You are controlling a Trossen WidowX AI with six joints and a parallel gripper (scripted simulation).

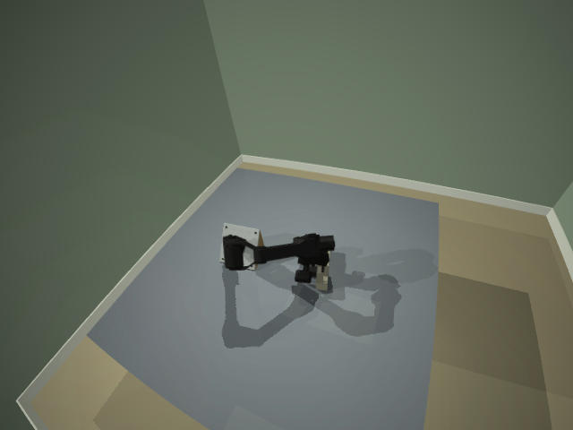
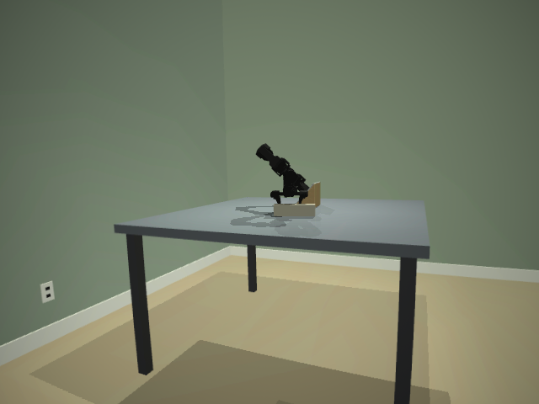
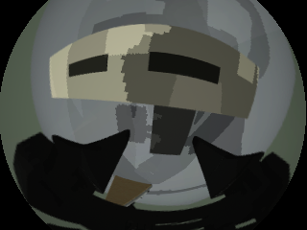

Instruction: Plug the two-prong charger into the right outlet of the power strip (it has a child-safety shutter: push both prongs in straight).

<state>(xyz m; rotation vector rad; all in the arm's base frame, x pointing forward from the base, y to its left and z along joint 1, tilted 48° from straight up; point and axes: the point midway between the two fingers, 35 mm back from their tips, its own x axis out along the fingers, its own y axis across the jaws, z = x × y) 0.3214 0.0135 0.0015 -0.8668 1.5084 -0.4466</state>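
Your black parallel-jaw gripper is wide open, nothing held, low by the long cream block-shaped power strip. The wrist view shows two dark slots on the strip, neither with a plug in it.

Charger: I read the small dark boxy block as it. It's just beside the strip's arm-side edge, showing between the fingertips in the wrist view. Can't tell if it touches the strip; prongs not visible.

Handling, my guess: light, stiff plastic, slick faces, body tough enough for a firm squeeze. Prongs are the weak bit; keep pads off them. Take it across the two opposite side faces, centered, high enough to leave the prong end free. Off-center grip will yaw it. The shutter needs both prongs in together, so any tilt probably jams it or slips the body in your pads.
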